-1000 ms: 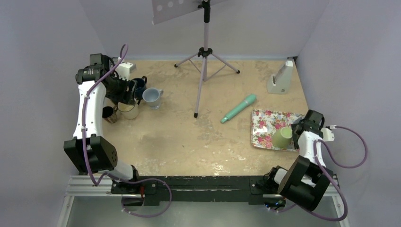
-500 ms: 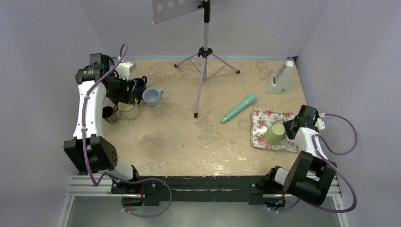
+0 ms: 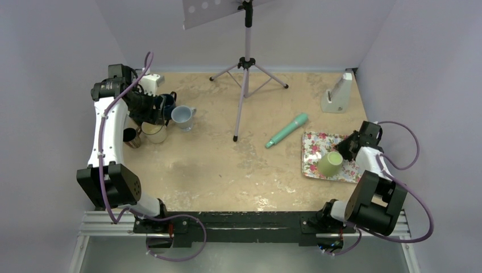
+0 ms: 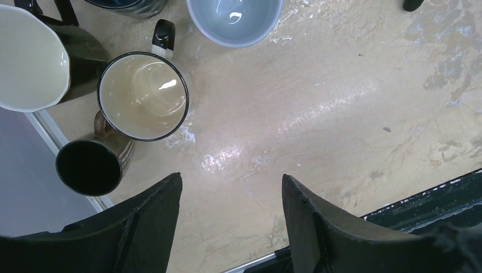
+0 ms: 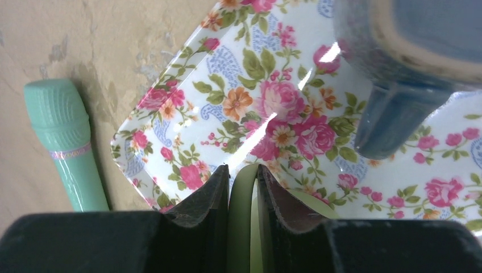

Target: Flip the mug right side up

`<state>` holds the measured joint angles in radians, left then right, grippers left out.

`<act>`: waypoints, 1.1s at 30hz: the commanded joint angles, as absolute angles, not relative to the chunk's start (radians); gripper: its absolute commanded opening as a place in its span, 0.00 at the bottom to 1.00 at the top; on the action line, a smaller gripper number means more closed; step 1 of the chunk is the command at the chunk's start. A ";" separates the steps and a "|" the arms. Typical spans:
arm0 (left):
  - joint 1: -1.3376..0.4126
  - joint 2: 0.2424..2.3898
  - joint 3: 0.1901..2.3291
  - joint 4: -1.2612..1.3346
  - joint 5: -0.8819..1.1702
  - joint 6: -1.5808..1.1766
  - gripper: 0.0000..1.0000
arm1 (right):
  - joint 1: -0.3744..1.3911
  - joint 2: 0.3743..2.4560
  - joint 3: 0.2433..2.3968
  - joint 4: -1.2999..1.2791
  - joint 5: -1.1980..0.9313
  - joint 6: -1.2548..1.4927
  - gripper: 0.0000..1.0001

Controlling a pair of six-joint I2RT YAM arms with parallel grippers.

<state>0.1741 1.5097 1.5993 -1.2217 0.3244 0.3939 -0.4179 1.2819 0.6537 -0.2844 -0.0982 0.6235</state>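
**Item: green mug**. It sits on the floral tray at the right side of the table, towards the near edge. In the top view it stands upside down, flat on its rim.

**Right gripper**. It is at the mug's right flank. In the wrist view the jaws are drawn in on the mug's green handle, with one finger on each face of it.

**Left gripper**. The jaws are spread and hold nothing. It hangs over bare table at the far left, just beside a cluster of other cups and a jug: cream-lined cup, pale blue cup, dark brown cup, dark navy mug, white-lined dark jug. All five stand mouth up.

**Other contents.**
- A mint-green cylinder lies just off the tray's left far corner.
- A tripod stand is at far centre.
- A grey holder is at far right.

**Progress, as judged.**
- Done: the mug is reached and pinched by its handle.
- In hand: the grip on the handle, with the mug not yet tipped.
- Left: bring the mouth upward, set the base flat on the tray or table, and let go.

**Risk, as judged.** A pinch on the handle gives little hold against the mug swinging.
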 commanded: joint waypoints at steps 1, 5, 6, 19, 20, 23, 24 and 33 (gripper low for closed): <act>0.162 1.491 1.636 -1.222 0.362 0.369 0.68 | -0.402 1.313 0.699 -0.289 -0.182 0.482 0.00; 0.145 1.495 1.663 -1.259 0.418 0.367 0.69 | -0.361 1.287 0.739 -0.313 -0.275 0.415 0.00; 0.142 1.494 1.671 -1.273 0.448 0.368 0.70 | -0.347 1.273 0.739 -0.312 -0.287 0.405 0.00; 0.046 1.481 1.671 -1.403 0.790 0.426 0.76 | -0.245 1.107 0.672 -0.218 -0.365 0.388 0.00; 0.023 1.481 1.663 -1.399 0.796 0.420 0.76 | -0.243 1.111 0.674 -0.219 -0.360 0.385 0.00; -0.047 1.479 1.631 -1.368 0.824 0.387 0.76 | -0.235 1.120 0.683 -0.228 -0.359 0.362 0.00; -0.070 1.480 1.624 -1.360 0.837 0.378 0.76 | -0.229 1.116 0.685 -0.231 -0.357 0.356 0.00; -0.201 1.511 1.637 -1.297 0.853 0.311 0.76 | -0.156 1.162 0.752 -0.393 -0.077 0.325 0.00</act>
<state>-0.1947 1.5097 1.6093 -1.3430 0.8070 0.3519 -0.1879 1.1419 0.6811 -0.3046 -0.2424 0.3687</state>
